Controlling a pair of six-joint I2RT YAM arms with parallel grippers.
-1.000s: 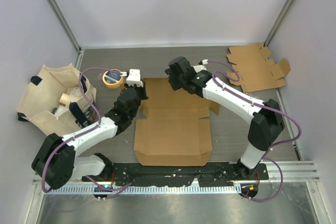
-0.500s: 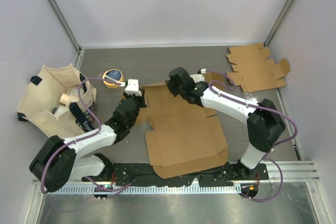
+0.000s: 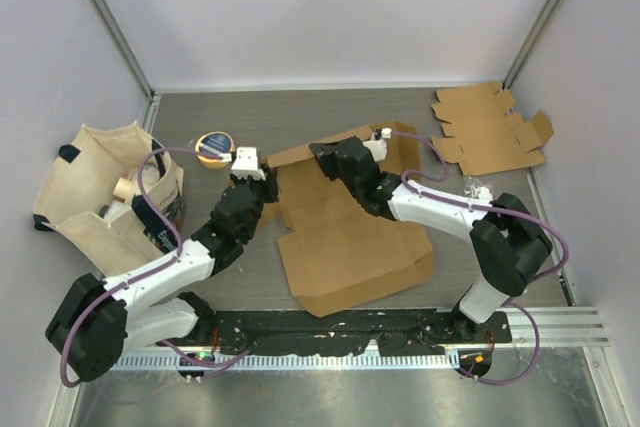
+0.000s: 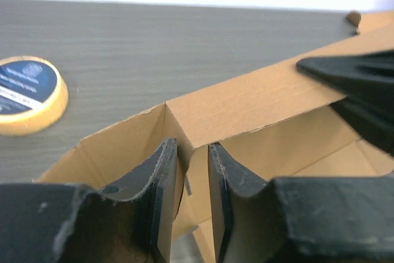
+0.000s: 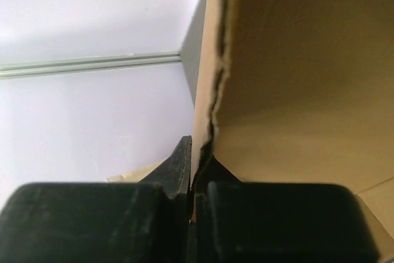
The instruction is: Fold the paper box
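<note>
The paper box [image 3: 350, 247] is a flat brown cardboard blank lying skewed on the table between the arms. Its far flap [image 3: 340, 143] stands raised. My right gripper [image 3: 322, 155] is shut on that flap's edge; in the right wrist view the thin cardboard edge [image 5: 212, 100] runs up from between the closed jaws [image 5: 196, 164]. My left gripper [image 3: 258, 179] is at the box's far left corner. In the left wrist view its fingers [image 4: 161, 183] stand slightly apart, astride the folded corner [image 4: 184, 130], without pinching it.
A yellow tape roll [image 3: 213, 146] lies left of the box, also seen in the left wrist view [image 4: 24, 93]. A beige cloth bag [image 3: 100, 187] with items sits at the far left. A second flat cardboard blank [image 3: 490, 129] lies at the back right.
The right gripper closed on the raised far flap, and the box slid and turned toward the right. The left gripper's jaws parted at the far left corner.
</note>
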